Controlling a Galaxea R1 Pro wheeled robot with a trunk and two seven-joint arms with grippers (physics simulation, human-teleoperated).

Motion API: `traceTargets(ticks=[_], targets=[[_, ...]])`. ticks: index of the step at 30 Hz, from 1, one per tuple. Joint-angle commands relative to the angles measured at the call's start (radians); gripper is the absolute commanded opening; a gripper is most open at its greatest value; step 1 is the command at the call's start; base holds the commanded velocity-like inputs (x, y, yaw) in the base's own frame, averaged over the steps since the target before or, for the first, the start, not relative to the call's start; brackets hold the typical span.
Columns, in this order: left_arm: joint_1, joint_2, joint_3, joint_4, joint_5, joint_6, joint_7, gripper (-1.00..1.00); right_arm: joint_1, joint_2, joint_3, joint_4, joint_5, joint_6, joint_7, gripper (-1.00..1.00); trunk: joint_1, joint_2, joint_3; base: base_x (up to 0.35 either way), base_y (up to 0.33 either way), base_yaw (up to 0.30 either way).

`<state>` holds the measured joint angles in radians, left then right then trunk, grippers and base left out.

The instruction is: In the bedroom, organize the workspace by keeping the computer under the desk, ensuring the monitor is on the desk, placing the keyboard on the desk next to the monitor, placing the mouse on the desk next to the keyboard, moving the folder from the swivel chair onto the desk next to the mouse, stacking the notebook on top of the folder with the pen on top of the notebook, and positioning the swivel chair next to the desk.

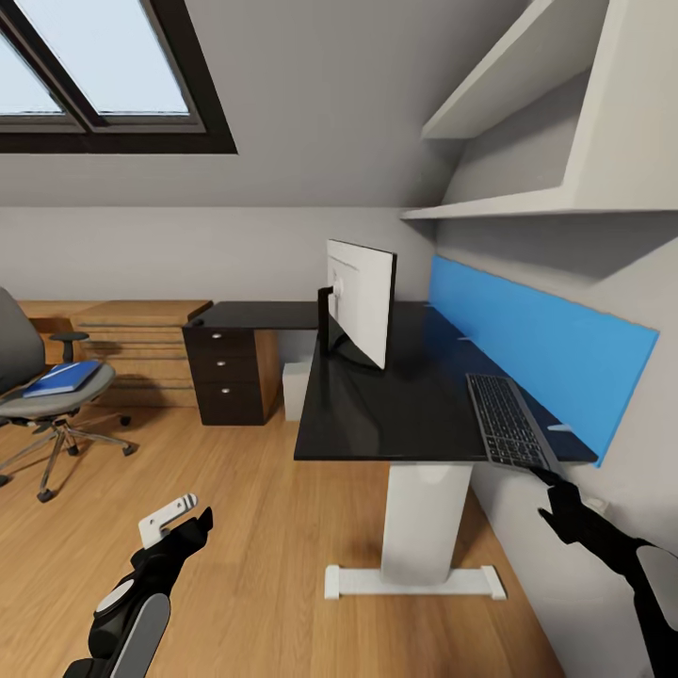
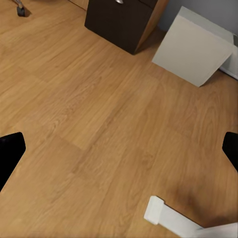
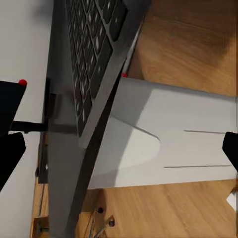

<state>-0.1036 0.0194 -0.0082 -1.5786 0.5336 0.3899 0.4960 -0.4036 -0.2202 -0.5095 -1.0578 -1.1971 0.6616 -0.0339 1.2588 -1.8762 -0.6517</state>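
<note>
The worktop [image 1: 405, 405] is right of centre in the head view, black and glossy on its white pedestal leg [image 1: 424, 527], with the dark drawer unit [image 1: 226, 377] at its far end. The swivel chair [image 1: 38, 395] stands well apart from it, far to my left, and the blue folder [image 1: 64, 378] lies flat on its seat, so that step is not done yet. The monitor [image 1: 363, 301] is upright on the worktop, and the computer [image 2: 196, 47] stands on the floor beside the drawer unit. The keyboard [image 1: 506, 421] lies at the near right corner of the worktop, along the blue wall panel [image 1: 537, 339] and well apart from the monitor, and its near end seems to reach the edge. I judge that the keyboard step is in hand: the next move needs a grip on this near end, then a slide toward the monitor. My right claw [image 1: 557, 492] is just below and in front of that end; in the right wrist view its dark fingertips [image 3: 11, 99] stand wide apart, released, with nothing gripped between them. My left claw [image 1: 184, 523] hangs low over the wooden floor [image 2: 99, 124], also released and empty.
</note>
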Motion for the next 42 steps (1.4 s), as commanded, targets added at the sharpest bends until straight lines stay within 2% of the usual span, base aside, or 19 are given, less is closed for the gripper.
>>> traceTargets(ticks=[1,17,19,23,25,29,38,40,42], targets=[[-0.001,0.001,-0.001,-0.001,0.008,0.003,0.007,1.0,0.0,0.0,-0.002,-0.002,-0.004,0.017,-0.004,1.0,0.004,-0.008,-0.004,0.0,0.0,0.0],[-0.001,0.001,-0.002,0.002,0.009,0.003,0.007,1.0,0.002,0.001,-0.014,-0.013,-0.007,0.03,0.007,1.0,0.065,-0.12,-0.054,0.0,0.0,0.0],[-0.001,0.001,-0.006,0.003,0.009,0.004,0.007,1.0,0.002,0.001,-0.028,-0.015,-0.007,0.033,0.05,1.0,0.073,-0.134,-0.061,0.0,0.0,0.0],[-0.001,0.001,-0.008,0.003,0.008,0.004,0.006,1.0,0.005,-0.001,-0.036,-0.014,-0.003,0.033,0.147,1.0,0.073,-0.134,-0.061,0.0,0.0,0.0],[-0.001,0.001,-0.014,0.003,0.008,0.003,0.006,1.0,0.036,-0.002,-0.038,-0.013,0.0,0.032,0.263,1.0,0.073,-0.134,-0.061,0.0,0.0,0.0],[-0.001,0.001,-0.016,0.004,0.007,0.003,0.005,1.0,0.047,-0.002,-0.038,-0.011,0.0,0.032,0.305,1.0,0.073,-0.134,-0.061,0.0,0.0,0.0],[-0.001,0.001,-0.02,0.004,0.005,0.003,0.001,1.0,0.052,-0.003,-0.043,-0.008,0.0,0.03,0.324,1.0,0.073,-0.134,-0.061,0.098,0.0,0.0],[-0.001,0.002,-0.041,0.004,0.005,0.003,0.001,1.0,0.052,-0.003,-0.046,-0.007,-0.001,0.029,0.324,1.0,0.073,-0.134,-0.061,0.138,0.0,0.0],[-0.001,0.003,-0.053,0.005,0.004,0.003,0.001,1.0,0.052,-0.002,-0.066,-0.006,-0.001,0.029,0.323,1.0,0.073,-0.134,-0.061,0.035,0.0,0.0]])
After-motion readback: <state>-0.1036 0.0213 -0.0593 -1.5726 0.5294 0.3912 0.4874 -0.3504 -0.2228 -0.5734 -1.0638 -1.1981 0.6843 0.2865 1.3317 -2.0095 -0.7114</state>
